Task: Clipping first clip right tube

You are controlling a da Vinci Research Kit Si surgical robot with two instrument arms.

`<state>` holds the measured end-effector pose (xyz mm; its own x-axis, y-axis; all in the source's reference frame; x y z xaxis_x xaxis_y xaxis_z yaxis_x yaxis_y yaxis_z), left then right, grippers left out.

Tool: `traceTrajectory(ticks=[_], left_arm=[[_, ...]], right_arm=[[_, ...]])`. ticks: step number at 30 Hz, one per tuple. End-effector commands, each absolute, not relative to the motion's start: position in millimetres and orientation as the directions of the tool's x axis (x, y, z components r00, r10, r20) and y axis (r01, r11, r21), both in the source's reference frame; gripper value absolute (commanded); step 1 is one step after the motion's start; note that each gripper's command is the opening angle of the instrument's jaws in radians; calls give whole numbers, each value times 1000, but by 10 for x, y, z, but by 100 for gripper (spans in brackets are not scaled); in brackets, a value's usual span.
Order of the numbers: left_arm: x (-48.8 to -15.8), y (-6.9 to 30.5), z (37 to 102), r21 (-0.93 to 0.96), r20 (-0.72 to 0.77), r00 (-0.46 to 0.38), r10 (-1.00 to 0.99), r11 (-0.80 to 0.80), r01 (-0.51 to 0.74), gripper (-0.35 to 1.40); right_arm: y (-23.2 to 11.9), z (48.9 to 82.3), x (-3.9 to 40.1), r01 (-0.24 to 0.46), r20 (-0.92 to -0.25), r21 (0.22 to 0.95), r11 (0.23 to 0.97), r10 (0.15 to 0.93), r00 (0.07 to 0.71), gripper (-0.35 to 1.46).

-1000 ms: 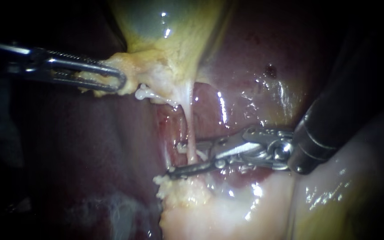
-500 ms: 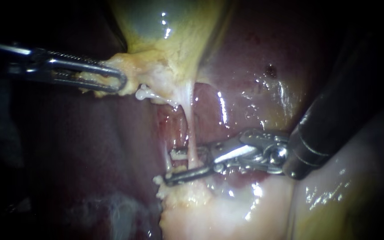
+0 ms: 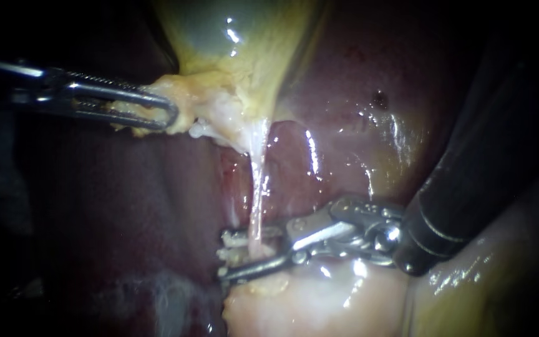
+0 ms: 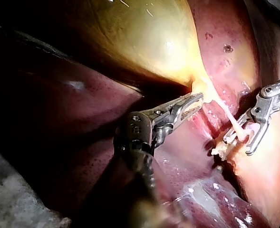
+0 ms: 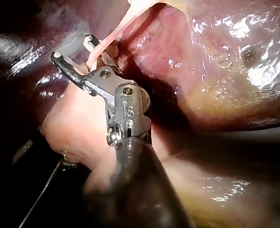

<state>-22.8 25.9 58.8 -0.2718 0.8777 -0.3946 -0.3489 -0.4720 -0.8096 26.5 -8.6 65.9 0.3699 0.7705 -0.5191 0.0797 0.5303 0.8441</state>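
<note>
My left instrument (image 3: 171, 115) comes in from the left with its jaws shut on pale yellow tissue at the neck of the gallbladder (image 3: 238, 37), holding it out to the side. A thin pale tube (image 3: 258, 187) runs straight down from that neck. My right instrument (image 3: 223, 254) reaches in from the right with its jaws open; the tube's lower end passes through the gap between them. The left wrist view shows the left instrument (image 4: 197, 100) at the neck and the right instrument (image 4: 236, 146) astride the tube (image 4: 232, 121). The right wrist view shows the right instrument (image 5: 71, 46) with the tube (image 5: 113, 33) crossing between its jaws.
Dark red liver (image 3: 357, 81) surrounds the tube on both sides. Pale fatty tissue (image 3: 307, 299) lies just under the right instrument's jaws. The right instrument's dark shaft (image 3: 469, 168) crosses the right of the endoscope view.
The right instrument's jaws have slid down along the tube towards its lower end, staying open around it. The tube now hangs straighter. The left instrument has not moved.
</note>
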Motion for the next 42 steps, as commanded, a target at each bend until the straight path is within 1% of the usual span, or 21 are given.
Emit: traceTrajectory(ticks=[1,7,14,17,18,24,26,27,29,34,42], left_arm=[[-228,259,588,-810,-395,-272,878,-472,-349,-35],[-228,259,588,-810,-395,-272,878,-472,-349,-35],[-228,259,588,-810,-395,-272,878,-472,-349,-35],[-228,259,588,-810,-395,-272,878,-472,-349,-35],[-229,260,588,-810,-395,-272,878,-472,-349,-35],[-229,259,589,-809,-395,-272,878,-472,-349,-35],[-229,259,589,-810,-394,-273,878,-472,-347,-35],[-229,259,589,-810,-394,-273,878,-472,-347,-35],[-229,259,589,-810,-394,-273,878,-472,-347,-35],[-229,259,590,-810,-395,-273,877,-472,-347,-35],[-229,260,592,-810,-395,-273,877,-473,-347,-35]], right_arm=[[-86,659,265,79,-518,844,530,771,370,49],[-85,659,265,72,-508,850,521,778,369,44],[-85,659,261,68,-498,856,512,783,373,28],[-83,658,260,68,-497,857,511,783,373,17],[-82,657,259,68,-496,857,510,784,373,10],[-79,657,256,70,-495,858,508,784,374,-9],[-78,657,254,68,-490,861,504,787,374,-22],[-78,657,253,64,-480,867,494,793,376,-33],[-79,657,250,44,-428,894,446,820,381,-35],[-80,656,245,22,-423,890,455,807,412,-35],[-80,659,243,22,-423,890,456,807,412,-35]])
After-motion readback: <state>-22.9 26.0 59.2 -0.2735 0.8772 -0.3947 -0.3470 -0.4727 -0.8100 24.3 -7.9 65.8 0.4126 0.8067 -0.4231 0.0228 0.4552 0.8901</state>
